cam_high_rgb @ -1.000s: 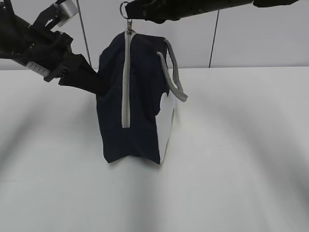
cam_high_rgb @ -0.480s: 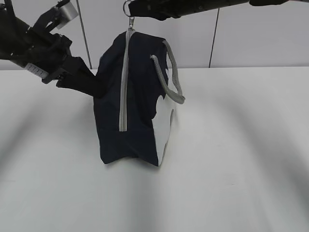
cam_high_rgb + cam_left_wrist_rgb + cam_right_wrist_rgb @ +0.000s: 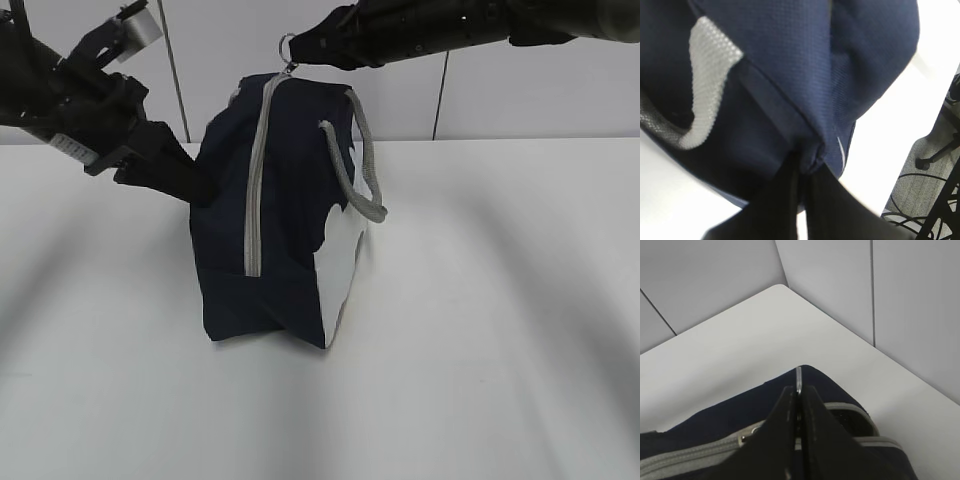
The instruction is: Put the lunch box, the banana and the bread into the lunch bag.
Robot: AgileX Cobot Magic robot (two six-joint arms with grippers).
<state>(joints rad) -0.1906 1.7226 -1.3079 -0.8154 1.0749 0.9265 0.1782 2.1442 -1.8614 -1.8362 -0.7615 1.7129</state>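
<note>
The navy lunch bag (image 3: 290, 200) stands on end on the white table, its grey zipper (image 3: 255, 190) running down the side facing me and looking shut. My left gripper (image 3: 205, 190) is shut on a fold of the bag's navy fabric (image 3: 805, 60) at its left side, seen at the fingertips (image 3: 790, 170). At the bag's top, my right gripper (image 3: 300, 48) is shut on the metal ring pull (image 3: 799, 375). A grey strap handle (image 3: 365, 170) hangs on the right. The lunch box, the banana and the bread are out of view.
The white table (image 3: 500, 300) spreads around the bag, with grey wall panels (image 3: 540, 90) behind. In the left wrist view the table edge drops to a floor with cables and a chair base (image 3: 935, 160).
My right gripper has moved right and a little lower with the ring pull. The bag's top has sunk and leaned with it. The left gripper has kept its hold.
</note>
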